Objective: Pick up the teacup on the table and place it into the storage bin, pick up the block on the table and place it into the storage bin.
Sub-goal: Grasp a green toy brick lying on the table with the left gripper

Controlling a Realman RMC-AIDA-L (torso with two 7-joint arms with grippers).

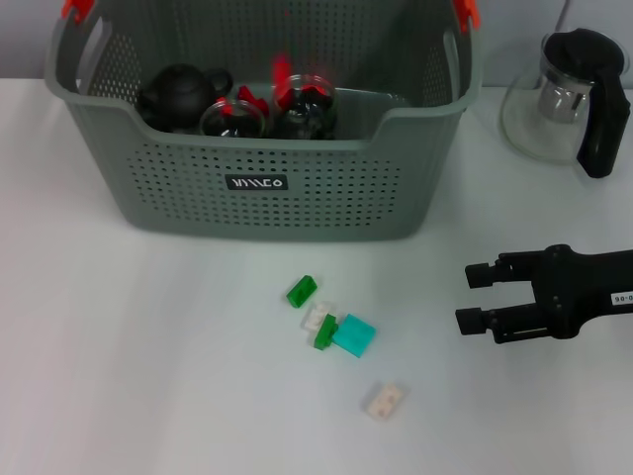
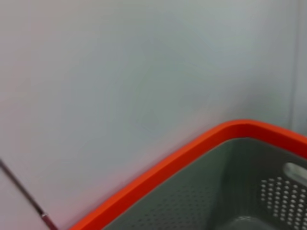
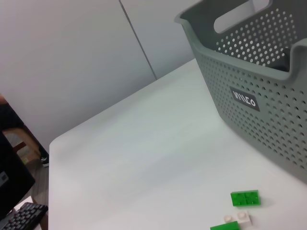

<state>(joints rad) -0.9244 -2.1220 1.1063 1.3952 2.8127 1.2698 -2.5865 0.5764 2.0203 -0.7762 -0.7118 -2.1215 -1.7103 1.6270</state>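
**Block pick-up pending: right gripper beside the block cluster**

The storage bin (image 1: 257, 188) stands at the far side of the table (image 1: 119, 346), a grey-green perforated basket with orange-red handle clips and a small black label on its near wall. It holds a dark teapot (image 1: 180, 94) and glass cups (image 1: 234, 119) with red parts; no teacup remains on the bare table, so the teacup step is judged complete and the block step is in hand.

The right gripper (image 1: 473, 295) hovers over the table, to the right of the blocks and well apart from them, with its jaws open and nothing between them. The left gripper is not in view; its wrist camera shows only the bin's orange rim (image 2: 192, 155) and a wall.

The blocks lie loose on the table in front of the bin:
- a teal block (image 1: 354, 334), flat and square, the largest;
- a green block (image 1: 302, 290), nearest the bin;
- a second green block (image 1: 324, 332), touching a white block (image 1: 316, 316) and the teal one;
- a pale block (image 1: 385, 401), apart, nearest the robot.

The next move calls for the left gripper to come in, descend over one block and close. The touching pieces may shift together.
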